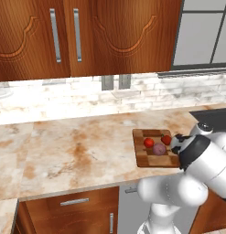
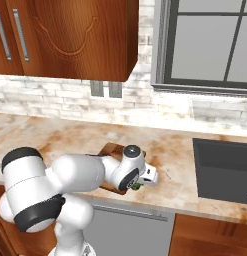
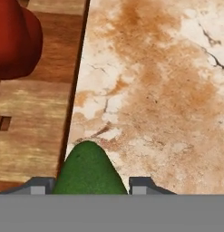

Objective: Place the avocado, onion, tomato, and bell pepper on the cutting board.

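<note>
The gripper is clamped on the avocado, which sits between the two dark finger tips at the bottom of the hand view and bulges up past them. In the right base view a sliver of green avocado shows under the hand at the near right corner of the board, with the gripper low over the counter beside that corner. Directly beneath the held avocado in the hand view lies marbled counter, with the board's dark edge running just to its left, so the avocado hangs just off the board's side and not yet over the wood. On the board in that view rests the deep red bell pepper, near the board's edge. In the left base view the board lies on the counter to the right, partly covered by the arm. On it the onion sits nearest, the tomato just behind it to the left, and the pepper just behind it to the right, close to the hand. The three are bunched together; whether they touch I cannot tell. Farther right, the dark sink is set into the counter, well apart from the board.
</note>
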